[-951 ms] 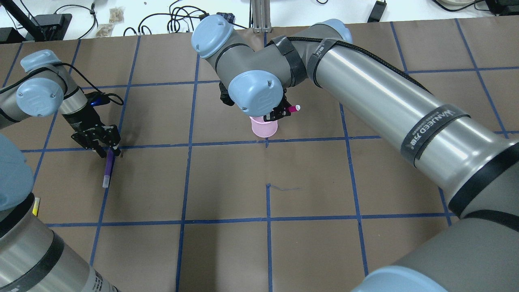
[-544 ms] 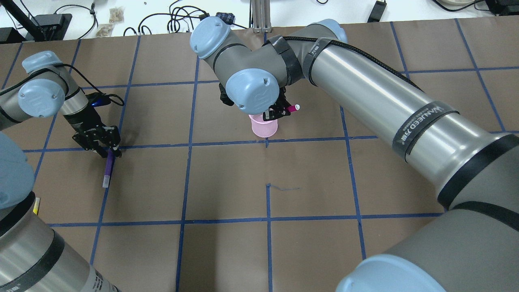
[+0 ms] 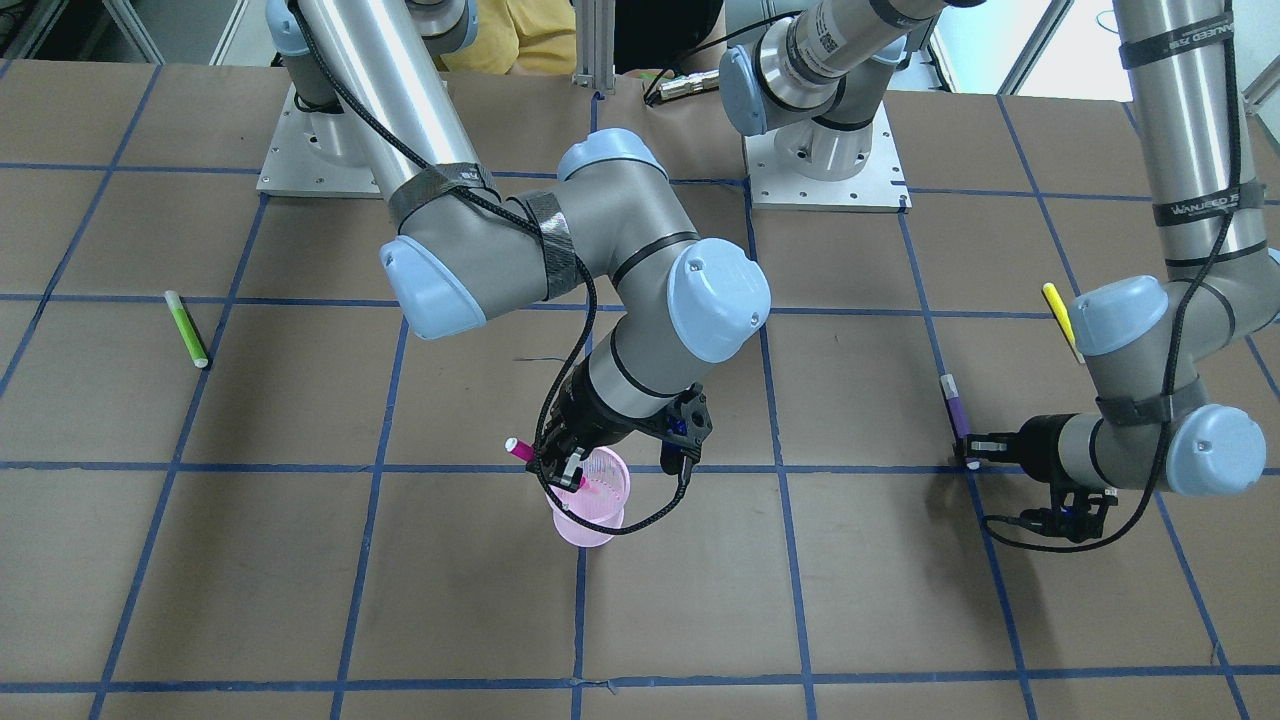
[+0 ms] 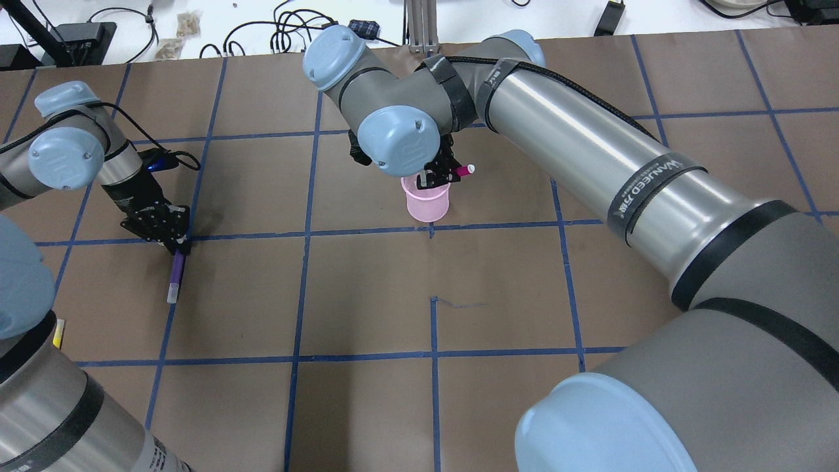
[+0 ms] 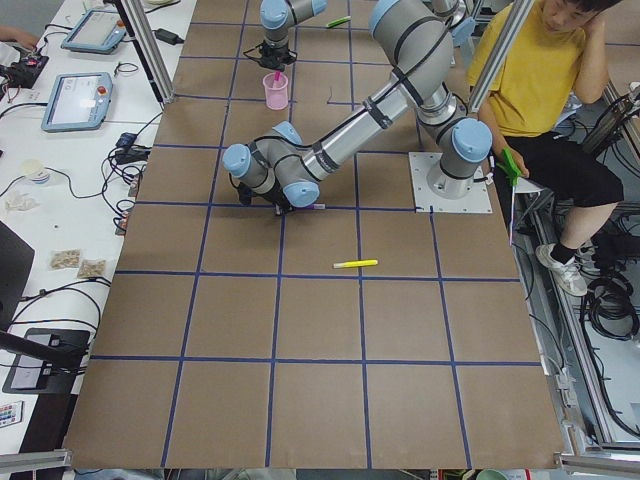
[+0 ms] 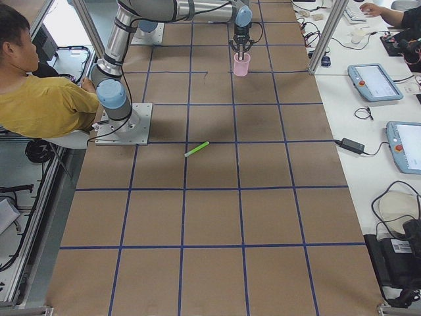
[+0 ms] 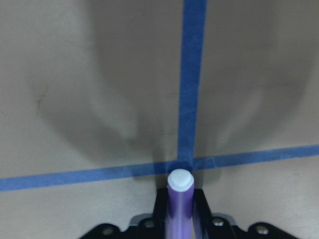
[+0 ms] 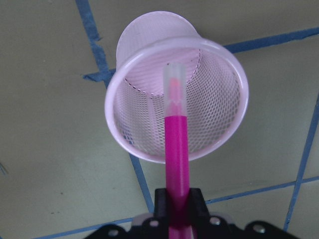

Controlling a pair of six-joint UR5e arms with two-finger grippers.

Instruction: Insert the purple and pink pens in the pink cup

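Observation:
The pink mesh cup (image 4: 427,200) stands upright near the table's middle; it also shows in the front view (image 3: 590,500). My right gripper (image 4: 438,176) is shut on the pink pen (image 4: 462,170) and holds it tilted just above the cup's rim. In the right wrist view the pen's (image 8: 177,144) clear-capped tip points into the cup's mouth (image 8: 149,55). The purple pen (image 4: 175,275) lies on the table at the left. My left gripper (image 4: 177,246) is down at its far end, fingers closed on the pen (image 7: 179,204).
A green pen (image 3: 186,328) lies on the robot's right side of the table. A yellow pen (image 3: 1057,310) lies near the left arm's base side. A person in yellow (image 5: 530,70) sits behind the robot's mounts.
My left gripper's fingers have closed in on the purple pen's end. My right gripper has shifted a little farther over the cup with the pink pen.

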